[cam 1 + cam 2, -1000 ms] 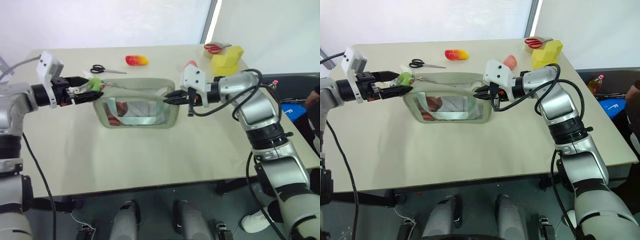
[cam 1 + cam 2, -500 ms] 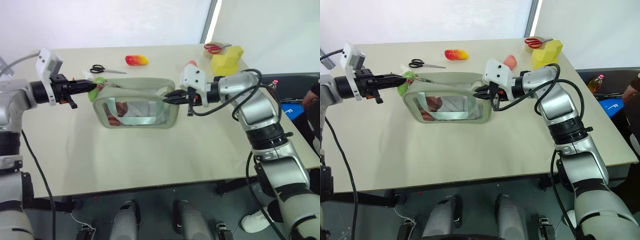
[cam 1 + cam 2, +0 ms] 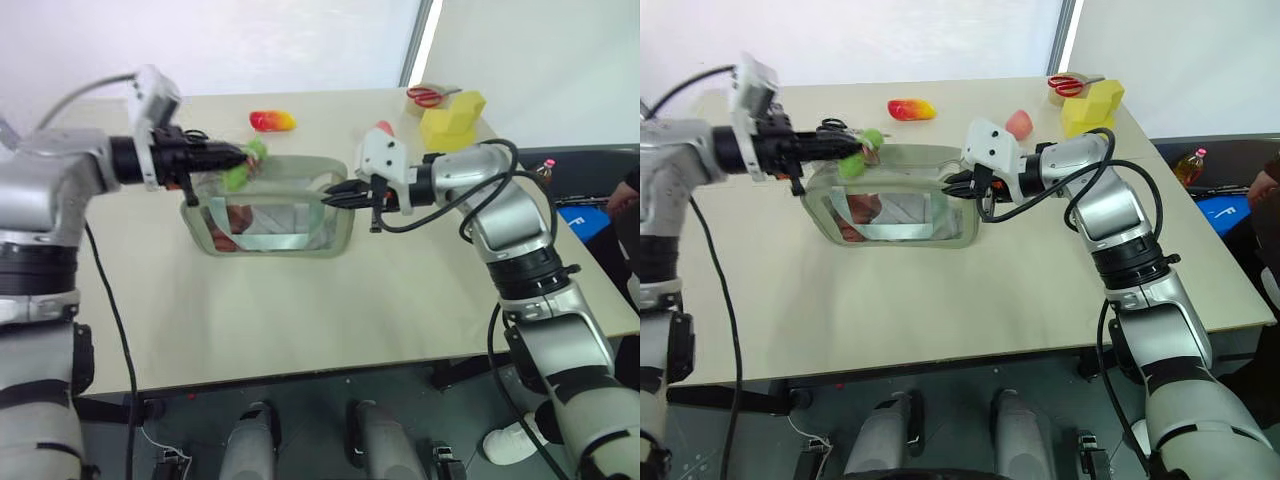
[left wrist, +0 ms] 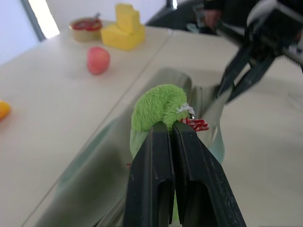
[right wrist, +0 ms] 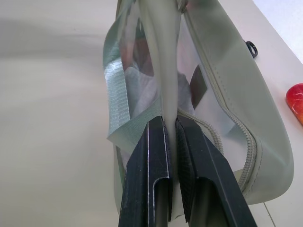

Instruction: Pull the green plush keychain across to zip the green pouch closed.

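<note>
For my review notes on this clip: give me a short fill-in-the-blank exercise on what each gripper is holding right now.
1. The left gripper is shut on the green plush ____.
2. The right gripper pinches the end of the green ____.
3. The pink ball lies on the ____, away from both grippers.

Missing words: keychain; pouch; table

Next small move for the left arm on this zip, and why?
Probably let go of the green plush keychain. The left gripper is shut on it near the green pouch's left end; the right pinches the far end, bracing it.
</note>
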You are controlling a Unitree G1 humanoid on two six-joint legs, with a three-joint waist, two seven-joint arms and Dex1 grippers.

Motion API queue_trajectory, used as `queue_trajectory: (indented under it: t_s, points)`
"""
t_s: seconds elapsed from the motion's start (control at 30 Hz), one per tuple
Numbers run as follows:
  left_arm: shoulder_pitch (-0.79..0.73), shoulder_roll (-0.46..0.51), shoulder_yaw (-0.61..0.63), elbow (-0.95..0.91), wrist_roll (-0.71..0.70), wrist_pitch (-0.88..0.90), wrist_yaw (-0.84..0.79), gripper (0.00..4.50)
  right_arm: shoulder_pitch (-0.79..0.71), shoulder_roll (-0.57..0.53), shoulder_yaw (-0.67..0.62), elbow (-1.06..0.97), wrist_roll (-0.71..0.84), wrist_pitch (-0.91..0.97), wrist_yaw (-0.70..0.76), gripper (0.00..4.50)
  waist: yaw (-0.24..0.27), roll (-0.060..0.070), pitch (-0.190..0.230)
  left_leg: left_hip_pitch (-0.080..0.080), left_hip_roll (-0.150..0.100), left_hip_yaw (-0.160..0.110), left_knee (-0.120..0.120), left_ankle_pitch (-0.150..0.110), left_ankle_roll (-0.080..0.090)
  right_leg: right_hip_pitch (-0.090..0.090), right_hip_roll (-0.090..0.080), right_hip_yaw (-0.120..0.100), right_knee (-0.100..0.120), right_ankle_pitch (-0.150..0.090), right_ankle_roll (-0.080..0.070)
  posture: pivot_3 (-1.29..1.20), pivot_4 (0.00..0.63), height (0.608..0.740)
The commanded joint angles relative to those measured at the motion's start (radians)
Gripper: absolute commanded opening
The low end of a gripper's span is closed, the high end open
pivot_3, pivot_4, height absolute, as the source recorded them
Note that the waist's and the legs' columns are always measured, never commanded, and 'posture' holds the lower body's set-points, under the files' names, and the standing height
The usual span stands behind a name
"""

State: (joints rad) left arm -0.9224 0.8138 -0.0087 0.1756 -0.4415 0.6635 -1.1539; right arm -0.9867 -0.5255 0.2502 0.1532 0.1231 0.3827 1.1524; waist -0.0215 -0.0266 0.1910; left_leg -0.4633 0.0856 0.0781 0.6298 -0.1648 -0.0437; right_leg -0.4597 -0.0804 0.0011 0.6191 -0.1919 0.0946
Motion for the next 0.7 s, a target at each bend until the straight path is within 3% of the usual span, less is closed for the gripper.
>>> queue_trajectory:
  t_s: [0.03,0.17,0.2,0.27,0.47,0.7]
  points:
    - [-0.012,0.006,-0.003,0.011,0.059,-0.078,0.023,0.04,-0.015,0.009,-0.010,-0.027,0.002,-0.007,-0.014,0.00,0.001,0.000,0.000,0.000,0.000,0.000,0.000,0.000,0.000,0.000,0.000,0.000,0.000,0.000,0.000,0.00,0.150,0.740]
    - [-0.045,-0.016,0.015,0.054,0.071,-0.099,0.057,0.04,-0.011,0.005,-0.010,-0.033,0.004,-0.004,-0.015,0.00,0.002,0.000,0.000,0.000,0.000,0.000,0.001,0.000,0.000,0.001,0.000,0.000,0.000,0.000,0.000,0.00,0.150,0.740]
    - [-0.046,-0.015,0.017,0.049,0.063,-0.093,0.047,0.63,-0.010,0.005,-0.010,-0.032,0.004,-0.006,-0.015,0.00,0.002,0.000,0.000,0.000,0.000,0.000,0.001,0.000,0.000,0.001,0.000,0.000,0.000,0.000,0.000,0.00,0.150,0.740]
    - [-0.040,-0.006,0.019,0.030,0.043,-0.072,0.018,1.37,-0.010,0.005,-0.009,-0.032,0.004,-0.006,-0.016,0.00,0.001,0.000,0.000,0.000,0.000,0.000,0.001,0.000,0.000,0.001,0.000,0.000,0.000,0.000,0.000,0.00,0.150,0.740]
    - [-0.036,0.047,0.057,-0.041,0.000,0.015,0.005,4.47,-0.012,0.018,-0.007,-0.026,0.007,-0.016,-0.017,0.00,-0.001,0.000,0.000,0.000,0.000,0.000,0.000,0.000,0.000,0.000,0.000,0.000,0.000,0.000,0.000,0.00,0.150,0.740]
    - [-0.029,0.183,0.095,-0.005,0.019,0.031,-0.008,4.47,-0.011,0.034,-0.007,-0.015,0.005,-0.029,-0.020,0.00,-0.006,0.000,0.000,0.000,0.000,0.000,0.000,0.000,0.000,0.000,0.000,0.000,0.000,0.000,0.000,0.00,0.150,0.740]
